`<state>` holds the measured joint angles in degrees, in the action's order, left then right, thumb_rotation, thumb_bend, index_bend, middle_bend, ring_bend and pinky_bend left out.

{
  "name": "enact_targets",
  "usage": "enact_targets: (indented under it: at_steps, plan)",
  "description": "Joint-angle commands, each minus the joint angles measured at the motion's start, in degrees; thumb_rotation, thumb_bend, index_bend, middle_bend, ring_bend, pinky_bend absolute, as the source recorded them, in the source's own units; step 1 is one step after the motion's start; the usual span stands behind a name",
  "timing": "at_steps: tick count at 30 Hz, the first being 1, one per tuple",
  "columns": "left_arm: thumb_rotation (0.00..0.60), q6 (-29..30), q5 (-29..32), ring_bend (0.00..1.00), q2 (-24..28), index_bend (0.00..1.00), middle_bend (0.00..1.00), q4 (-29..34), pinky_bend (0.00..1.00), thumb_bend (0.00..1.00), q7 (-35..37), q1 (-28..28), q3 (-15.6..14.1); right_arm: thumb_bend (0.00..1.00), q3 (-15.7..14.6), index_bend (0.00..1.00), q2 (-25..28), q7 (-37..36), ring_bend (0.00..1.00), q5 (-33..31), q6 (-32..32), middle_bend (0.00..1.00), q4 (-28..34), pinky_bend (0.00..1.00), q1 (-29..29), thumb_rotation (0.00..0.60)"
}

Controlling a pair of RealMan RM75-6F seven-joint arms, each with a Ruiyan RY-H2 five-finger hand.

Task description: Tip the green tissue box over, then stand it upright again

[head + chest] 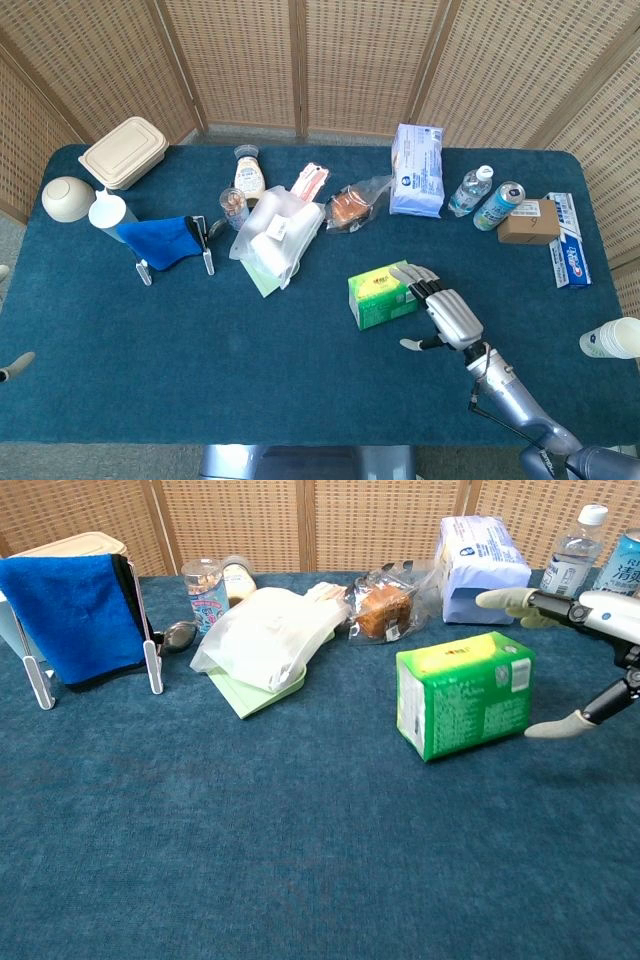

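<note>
The green tissue box (381, 294) (464, 692) stands level on the blue tablecloth, right of centre, its yellow-green top face up. My right hand (445, 313) (585, 630) is just to its right, fingers spread, holding nothing. A small gap separates the thumb tip from the box in the chest view. The upper fingers reach toward the box's far top edge; whether they touch it I cannot tell. My left hand's fingertips show at the left edge of the head view.
Behind the box lie a wrapped bun (382, 608), a white plastic bag (265, 630), a blue-white tissue pack (483, 560), a water bottle (573, 555) and a can (497, 205). A blue cloth on a rack (70, 610) stands far left. A paper cup (612, 338) sits at the right edge.
</note>
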<state>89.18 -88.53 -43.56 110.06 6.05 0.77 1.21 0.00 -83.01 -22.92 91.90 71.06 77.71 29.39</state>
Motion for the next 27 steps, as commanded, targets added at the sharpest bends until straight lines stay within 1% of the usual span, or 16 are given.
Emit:
enact_targets:
  at_steps: [1,5,8,11,15,21,27]
  plan:
    - [0.6,0.02,-0.12,0.0,0.04,0.0,0.0,0.01,0.0,0.09,0.06,0.0,-0.03,0.05,0.42,0.0,1.47,3.61,0.0,0.44,0.11,0.0,1.37,0.01,0.15,0.6]
    - [0.6,0.26,-0.18,0.0,0.14,0.0,0.0,0.01,0.0,0.09,0.3,-0.13,-0.06,0.05,1.21,0.0,3.69,9.9,0.0,0.41,-2.29,0.0,4.55,0.0,1.74,0.6]
    - [0.6,0.42,-0.26,0.0,0.19,0.0,0.0,-0.09,0.0,0.09,0.48,-0.22,-0.09,0.05,1.98,0.0,5.42,14.28,0.0,-0.72,-5.44,0.0,8.0,0.0,3.27,0.6]
    - [0.6,0.57,-0.23,0.0,0.26,0.0,0.0,-0.14,0.0,0.09,0.62,-0.3,-0.08,0.06,2.36,0.0,7.56,19.29,0.0,-1.63,-9.96,0.0,11.61,0.0,5.5,0.6]
    - [0.6,0.4,-0.27,0.0,0.23,0.0,0.0,-0.25,0.0,0.09,0.64,-0.2,-0.08,0.06,2.76,0.0,8.86,26.42,0.0,-3.34,-14.26,0.0,14.65,0.0,7.46,0.6]
    - [0.6,0.33,-0.15,0.0,0.28,0.0,0.0,-0.28,0.0,0.09,0.85,-0.16,-0.04,0.06,4.84,0.0,8.64,35.77,0.0,-9.62,-19.58,0.0,17.39,0.0,10.12,0.6]
    - [0.6,0.08,0.49,0.0,0.39,0.0,0.0,-0.7,0.0,0.09,1.31,-0.08,0.1,0.05,6.75,0.0,8.03,45.83,0.0,-17.53,-22.49,0.0,18.95,0.0,12.49,0.6]
